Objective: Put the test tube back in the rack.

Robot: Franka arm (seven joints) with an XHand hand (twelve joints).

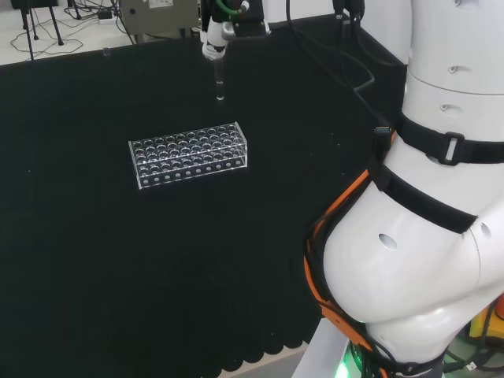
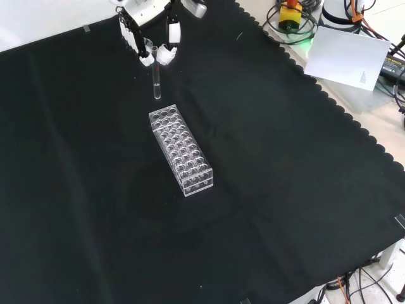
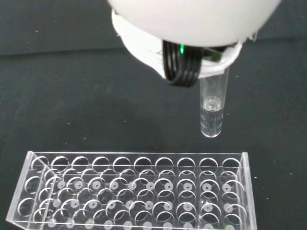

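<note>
A clear tube point(image 2: 155, 85) is held upright by its top, pinched between the fingertips point(image 2: 166, 54) of the hand point(image 2: 152, 38), which is seen at the front view's top. The tube's rounded end hangs above the cloth point(image 2: 285, 164) — off the rack point(image 2: 181, 151) and just beyond its far short end in that view. In the wrist view the tube point(image 3: 212, 112) is seen just above the rack point(image 3: 129, 194). The rack lies flat on the cloth, its holes unfilled.

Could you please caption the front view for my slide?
The hand holds a test tube upright above the cloth, just beyond the rack.
</note>
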